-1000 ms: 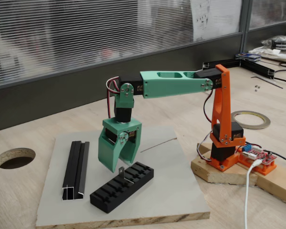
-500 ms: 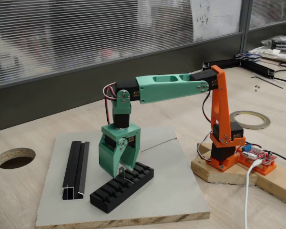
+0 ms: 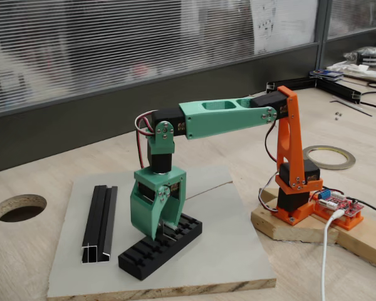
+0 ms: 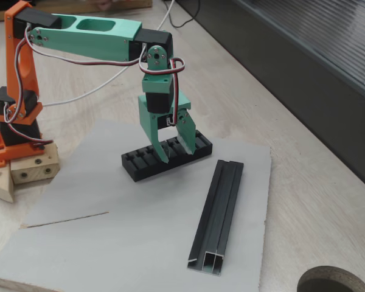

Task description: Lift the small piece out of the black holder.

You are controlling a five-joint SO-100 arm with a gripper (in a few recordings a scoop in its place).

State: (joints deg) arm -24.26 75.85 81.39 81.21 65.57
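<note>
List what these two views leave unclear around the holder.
- Small piece: behind the green fingers of the gripper in one fixed view, too small to pick out at the gripper in the other.
- Grip: fingers stand apart over the holder; contact with the piece cannot be told.
- Holder slots: middle ones covered by the fingers in both fixed views.

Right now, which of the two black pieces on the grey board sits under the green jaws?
The short black slotted comb-like block, not the long grooved rail.
</note>
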